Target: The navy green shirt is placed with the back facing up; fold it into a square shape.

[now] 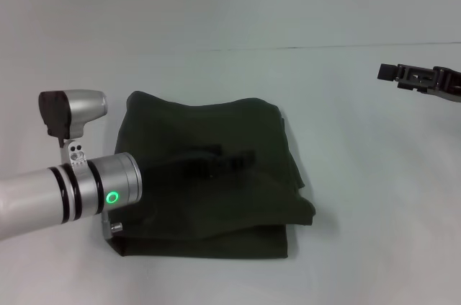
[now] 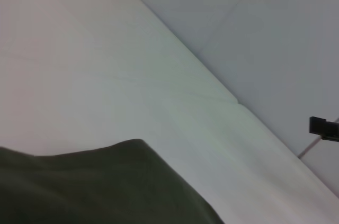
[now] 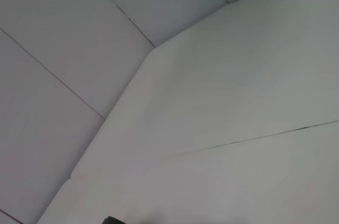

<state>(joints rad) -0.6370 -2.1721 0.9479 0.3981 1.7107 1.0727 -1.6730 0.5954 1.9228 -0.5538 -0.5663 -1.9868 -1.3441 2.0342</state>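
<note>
Head view: the left arm (image 1: 65, 193) enters nearest the camera from 8 o'clock, its left claw (image 1: 216, 161) lying dark over the middle of the navy green shirt (image 1: 238, 197); whether it is released or clenched cannot be told. The shirt sits on the white bench (image 1: 360, 247) as a compact, roughly square stack with layered edges at 5 o'clock, so folding appears essentially complete, only tidying left. The right claw (image 1: 403, 74) hovers well apart at 3 o'clock, its state unclear. Left wrist view: a smooth shirt corner (image 2: 95, 187) on bare bench. Right wrist view: bench only.
</note>
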